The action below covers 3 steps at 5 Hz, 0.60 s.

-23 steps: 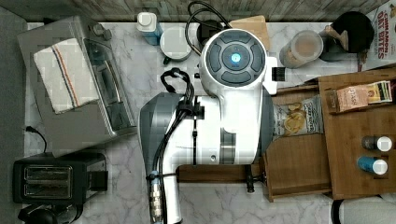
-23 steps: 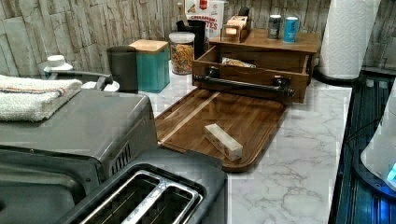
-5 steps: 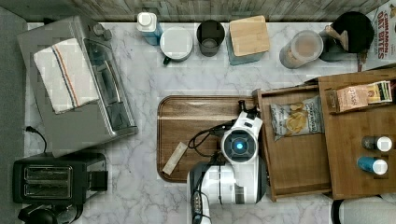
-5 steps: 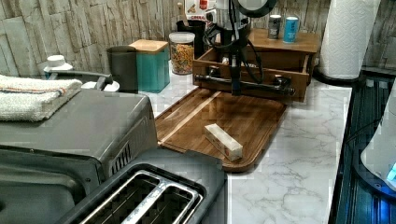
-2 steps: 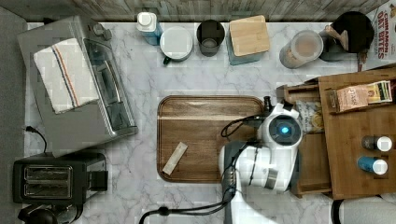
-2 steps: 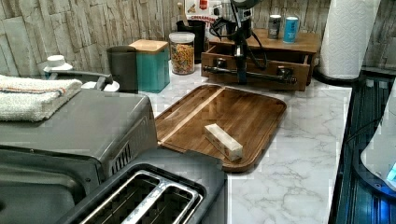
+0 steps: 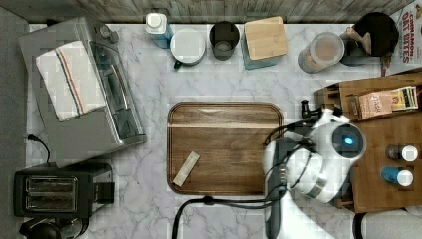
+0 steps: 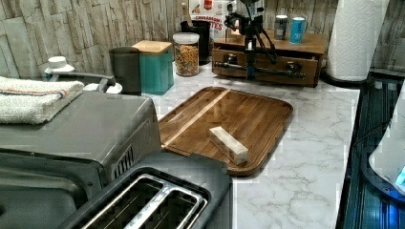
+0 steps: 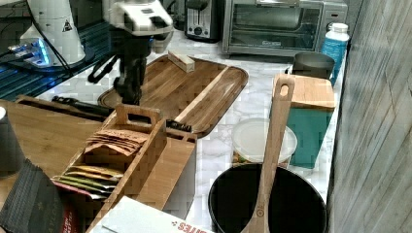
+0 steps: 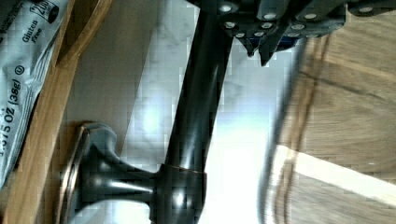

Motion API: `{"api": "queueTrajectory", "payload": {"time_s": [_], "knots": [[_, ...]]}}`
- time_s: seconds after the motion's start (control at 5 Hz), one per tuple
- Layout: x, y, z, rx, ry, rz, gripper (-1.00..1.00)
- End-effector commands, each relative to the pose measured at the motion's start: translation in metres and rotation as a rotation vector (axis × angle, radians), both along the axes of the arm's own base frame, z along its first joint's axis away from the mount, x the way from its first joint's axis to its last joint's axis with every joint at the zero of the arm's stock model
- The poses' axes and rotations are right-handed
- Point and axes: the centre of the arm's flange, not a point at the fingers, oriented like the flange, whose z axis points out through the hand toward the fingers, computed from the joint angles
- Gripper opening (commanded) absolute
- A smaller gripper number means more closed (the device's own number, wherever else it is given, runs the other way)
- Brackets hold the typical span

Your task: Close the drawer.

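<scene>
The drawer [image 8: 282, 61] sits under a wooden top at the back of the left view, pushed almost fully in. Its black bar handle [image 8: 267, 71] runs across the front, and one end of the handle [image 7: 304, 106] pokes out beside the arm in the top view. My gripper [image 8: 249, 71] hangs straight down against the handle, shut with nothing between its fingertips. In the wrist view the gripper [image 10: 262, 50] rests beside the handle [image 10: 194, 121], and a snack packet [image 10: 18, 70] shows over the drawer's front wall. In the right view the gripper [image 9: 128, 94] stands at the handle [image 9: 77, 104].
A dark wooden board [image 7: 224, 147] carrying a small block [image 7: 185, 168] lies just in front of the drawer. Cans [image 8: 298, 24] and a tea box [image 7: 388, 102] stand on the wooden top. Jars [image 7: 323, 52], a toaster oven [image 7: 79, 89], a toaster [image 7: 54, 191] and a paper towel roll [image 8: 356, 38] surround it.
The arm swung from over the board to the drawer's front. The drawer, wide open earlier, has slid in toward the top view's right and now stands nearly flush.
</scene>
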Motion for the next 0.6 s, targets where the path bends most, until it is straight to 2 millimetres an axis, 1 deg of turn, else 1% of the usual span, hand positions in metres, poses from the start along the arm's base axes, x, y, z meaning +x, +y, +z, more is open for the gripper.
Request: {"api": "queueTrajectory", "payload": {"time_s": [0.2,0.4,0.6], "knots": [[0.016,-0.169,0.093,-0.293,-0.336,-0.055,-1.0],[0.013,-0.137,0.092,-0.243,-0.303,-0.043,-1.0],[0.013,-0.137,0.092,-0.243,-0.303,-0.043,-1.0]]}}
